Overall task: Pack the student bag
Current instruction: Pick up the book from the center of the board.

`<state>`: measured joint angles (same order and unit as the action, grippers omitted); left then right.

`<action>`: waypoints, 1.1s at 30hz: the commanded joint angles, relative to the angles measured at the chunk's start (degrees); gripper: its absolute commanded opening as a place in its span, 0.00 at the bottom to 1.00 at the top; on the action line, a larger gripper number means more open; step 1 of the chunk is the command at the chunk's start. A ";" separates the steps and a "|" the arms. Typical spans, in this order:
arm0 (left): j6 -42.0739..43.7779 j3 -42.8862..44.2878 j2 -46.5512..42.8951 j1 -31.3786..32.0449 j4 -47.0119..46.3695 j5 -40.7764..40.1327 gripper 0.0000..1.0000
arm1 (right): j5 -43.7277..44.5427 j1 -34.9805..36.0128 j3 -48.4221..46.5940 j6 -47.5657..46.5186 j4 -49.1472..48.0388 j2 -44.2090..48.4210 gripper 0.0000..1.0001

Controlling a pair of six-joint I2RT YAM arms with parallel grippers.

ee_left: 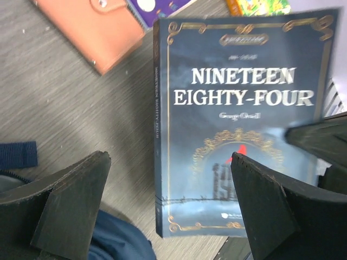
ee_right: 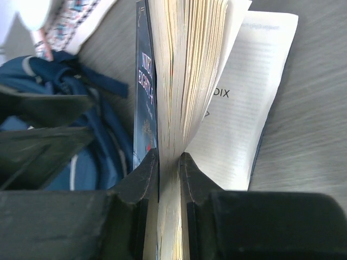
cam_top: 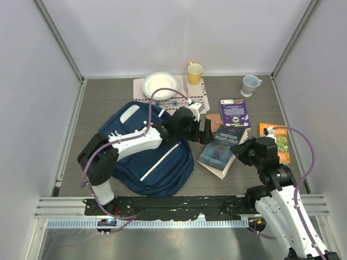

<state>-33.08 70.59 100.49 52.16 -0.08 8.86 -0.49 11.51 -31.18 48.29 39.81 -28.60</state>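
The navy student bag (cam_top: 146, 157) lies flat at the table's left centre, white stripe up. It also shows in the right wrist view (ee_right: 81, 124) and as blue fabric in the left wrist view (ee_left: 116, 238). My right gripper (cam_top: 242, 153) is shut on the blue book "Nineteen Eighty-Four" (cam_top: 221, 145), clamping its cover and most pages (ee_right: 169, 108) while the back pages hang open. My left gripper (cam_top: 207, 131) is open above the book's left edge (ee_left: 238, 124), between the bag and the book.
An orange notebook (ee_left: 89, 30) lies beyond the book. A purple book (cam_top: 235, 112) and an orange book (cam_top: 277, 142) lie at the right. A white plate (cam_top: 161, 85) on a patterned mat, a yellow cup (cam_top: 194, 72) and a pale mug (cam_top: 250, 84) stand at the back.
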 commanded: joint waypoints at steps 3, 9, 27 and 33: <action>-1.54 -4.66 -4.24 -1.18 -5.80 3.96 1.00 | -11.89 0.01 -1.52 -1.62 -15.37 3.28 0.01; -3.74 -8.71 -6.62 -2.85 -11.78 7.30 1.00 | -20.33 0.09 0.59 -1.98 -22.14 2.85 0.01; -4.10 -20.48 -17.07 -6.46 -11.27 6.26 1.00 | -34.23 0.09 12.20 0.59 -42.02 -8.38 0.01; -4.97 -24.70 -17.87 -6.46 -10.82 3.18 1.00 | -34.14 0.71 11.31 -5.48 -36.21 -16.39 0.01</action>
<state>-38.48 47.59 84.01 45.74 -9.67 13.98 -32.29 11.53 -17.78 47.16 5.19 -41.50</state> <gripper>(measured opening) 0.994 0.209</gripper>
